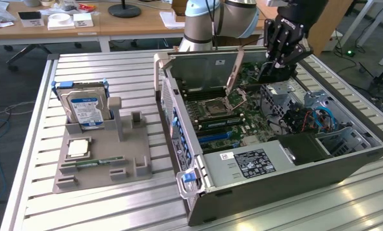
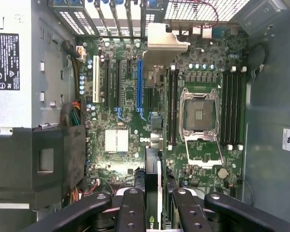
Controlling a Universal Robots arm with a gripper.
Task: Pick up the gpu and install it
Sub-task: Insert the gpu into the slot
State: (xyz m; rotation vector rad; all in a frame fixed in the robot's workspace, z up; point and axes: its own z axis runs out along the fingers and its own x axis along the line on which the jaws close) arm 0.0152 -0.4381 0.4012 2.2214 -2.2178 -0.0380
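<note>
My gripper [image 1: 276, 61] hangs over the back of the open computer case [image 1: 198, 202], shut on the gpu [image 1: 268, 74], a dark card held on edge above the motherboard [image 1: 233, 122]. In the wrist view the gpu [image 2: 152, 186] runs edge-on between my two black fingers [image 2: 131, 212], and its silver end bracket [image 2: 163, 44] sticks out towards the case's rear slots. A blue expansion slot [image 2: 139, 84] lies beside the card's line, a little apart from it. The card is off the board and sits in no slot.
A grey holder tray [image 1: 98, 159] at the exterior view's left carries a silver hard drive [image 1: 85, 108], a processor [image 1: 79, 147] and a green memory stick [image 1: 95, 162]. Inside the case are the power supply [image 1: 256, 163], the open processor socket [image 1: 214, 107] and blue cables [image 1: 320, 115].
</note>
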